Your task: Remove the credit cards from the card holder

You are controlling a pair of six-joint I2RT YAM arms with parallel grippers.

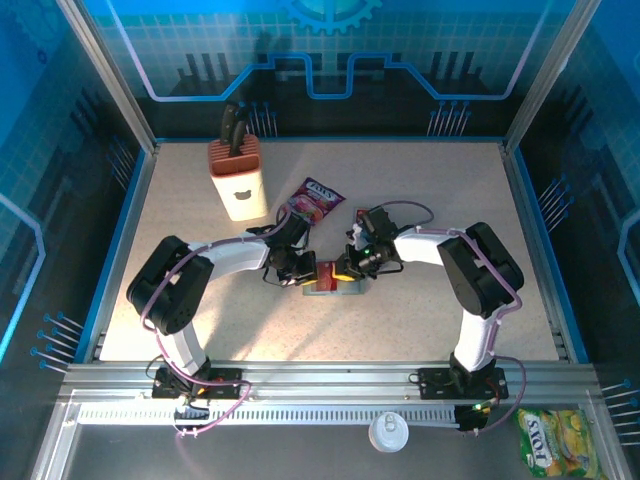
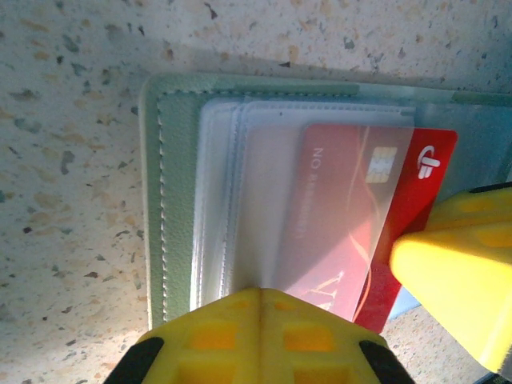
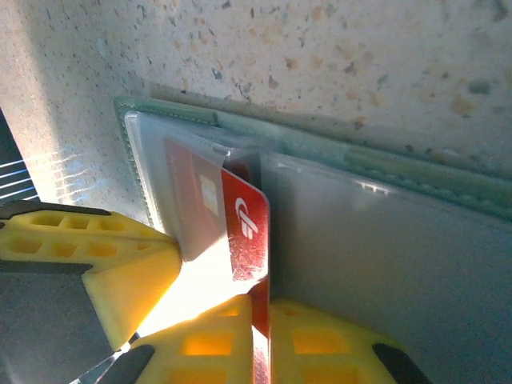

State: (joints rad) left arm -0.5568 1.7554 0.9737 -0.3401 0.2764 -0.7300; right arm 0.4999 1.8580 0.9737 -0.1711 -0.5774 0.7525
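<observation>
Nearest, by the rail well in front of the card holder (image 1: 338,291), are a white round lid (image 1: 388,432) and, further to the right, a yellow-green snack packet (image 1: 558,445) with large lettering.

The card holder lies open and flat mid-bench (image 1: 450,190), with its long axis running left to right. The left pincer (image 2: 260,320) is clenched, its tips against the edge of the holder's clear sleeves. The right pincer (image 3: 258,318), on the holder's right half, grips the red credit card (image 2: 416,192) edgewise between its pads.

The card is half out of its sleeve. Its long axis runs roughly parallel to the holder's stitched edge, slightly tilted. Its free side bears a white logo and points away from that edge. The word "NO" and a chip show through the plastic; the rest of the print is blurred.

Just beyond the holder lies a pink-purple snack packet (image 1: 315,200) with illegible print. Beyond that, to the left, stands a cream knife block (image 1: 237,180).
</observation>
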